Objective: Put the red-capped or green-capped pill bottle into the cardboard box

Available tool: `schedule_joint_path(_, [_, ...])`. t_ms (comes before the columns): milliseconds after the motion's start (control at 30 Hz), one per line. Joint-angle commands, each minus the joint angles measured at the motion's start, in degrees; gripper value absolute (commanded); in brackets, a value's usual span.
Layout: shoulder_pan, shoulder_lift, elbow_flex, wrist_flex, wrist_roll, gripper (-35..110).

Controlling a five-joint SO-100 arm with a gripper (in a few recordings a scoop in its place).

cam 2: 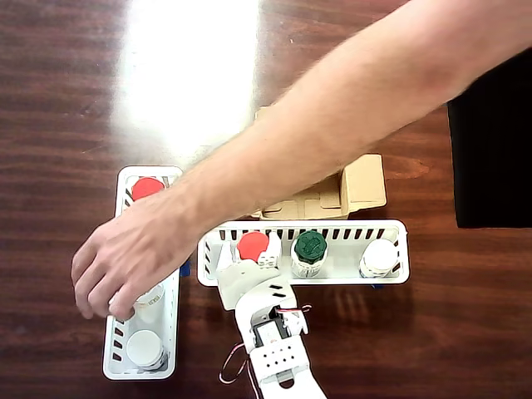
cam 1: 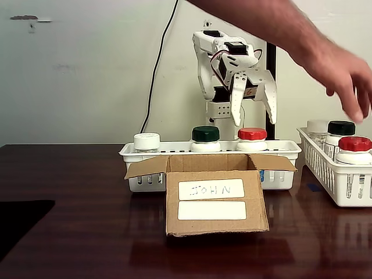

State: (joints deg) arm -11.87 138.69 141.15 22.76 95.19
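1. We see the gripper hanging above the rear basket, its two fingers spread wide apart and holding nothing.
2. Directly below the gripper stands the red-capped bottle, upright in that basket; in the overhead view the gripper sits over this bottle.
3. Just beside it, to the left in the fixed view, stands a green-capped bottle, and further left a white-capped bottle, all in the same basket.
4. In front of the gripper, nearer the fixed camera, the box rests on the bench with its flaps open, touching or just beside the basket.
5. A person's arm reaches across above the box, and the hand hovers over a second basket to the gripper's right in the fixed view.
6. That basket holds more bottles, one red-capped.
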Motion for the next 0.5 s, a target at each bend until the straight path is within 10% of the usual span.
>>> schedule_joint_path(0, [0.7,0.3,-4.4,-0.1,0.9,62])
schedule_joint_path(467, [1.4,-7.2,-3.8,-9.1,1.1,62])
